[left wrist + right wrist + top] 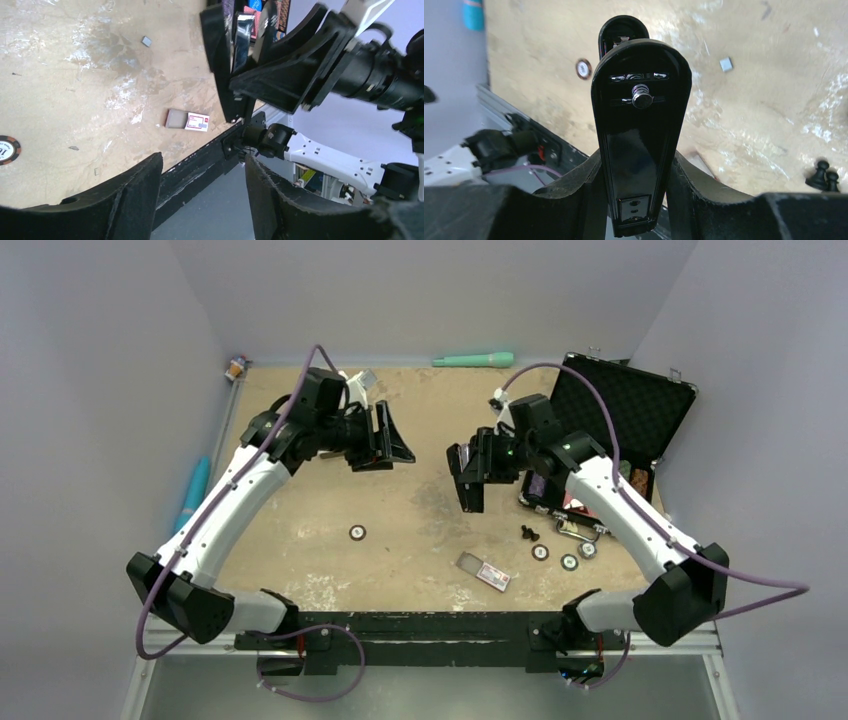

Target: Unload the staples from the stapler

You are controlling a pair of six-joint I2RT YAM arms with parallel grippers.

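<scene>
Right fingers (691, 187) clamp stapler (638, 145) — rivet (642, 97) shows wrist-side only.

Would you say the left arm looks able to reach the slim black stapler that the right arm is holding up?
Probably yes. The left pincer is open and faces the slim black stapler, which the right pincer holds above the table; only open air seems to lie between them.

A robotics lab cell: plain grey walls (100, 390) box in a scuffed table (400, 560) with a mounting rail (440, 644).
</scene>
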